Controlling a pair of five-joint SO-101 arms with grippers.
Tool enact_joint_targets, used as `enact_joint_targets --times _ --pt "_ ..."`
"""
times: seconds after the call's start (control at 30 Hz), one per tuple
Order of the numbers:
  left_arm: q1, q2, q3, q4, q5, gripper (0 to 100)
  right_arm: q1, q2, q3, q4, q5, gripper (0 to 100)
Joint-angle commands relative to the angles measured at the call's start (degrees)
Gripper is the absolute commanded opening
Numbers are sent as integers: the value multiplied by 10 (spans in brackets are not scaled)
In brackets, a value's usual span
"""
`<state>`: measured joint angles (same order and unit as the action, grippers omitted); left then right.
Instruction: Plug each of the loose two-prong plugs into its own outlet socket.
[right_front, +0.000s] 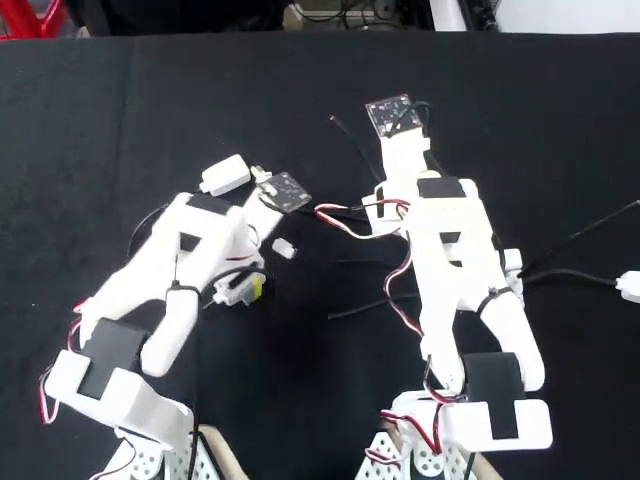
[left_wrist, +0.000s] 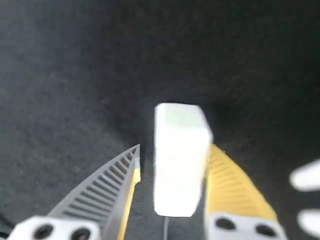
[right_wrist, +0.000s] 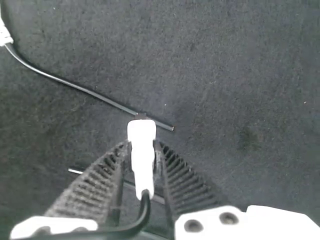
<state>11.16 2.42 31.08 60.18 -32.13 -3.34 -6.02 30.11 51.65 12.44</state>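
A white block-shaped socket piece sits between my left gripper's grey and yellow fingers, pressed against the yellow finger, above the black mat. In the high view this block shows at the tip of the left arm. My right gripper is shut on a slim white plug, whose black cord runs back between the fingers. The plug's tip hangs just over a thin black cable lying on the mat.
A small white piece lies on the mat beside the left arm. Loose black cables run between the arms. A white connector on a black cord lies at the right edge. The black mat covers the table.
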Motion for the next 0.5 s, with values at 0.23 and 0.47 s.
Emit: enact_joint_targets --times 0.23,0.47 --pt "-90 -27 -71 6 -5 230 4 -4 -30 4 11 12" --pt "-95 -28 -95 54 4 230 4 -3 -30 3 23 12"
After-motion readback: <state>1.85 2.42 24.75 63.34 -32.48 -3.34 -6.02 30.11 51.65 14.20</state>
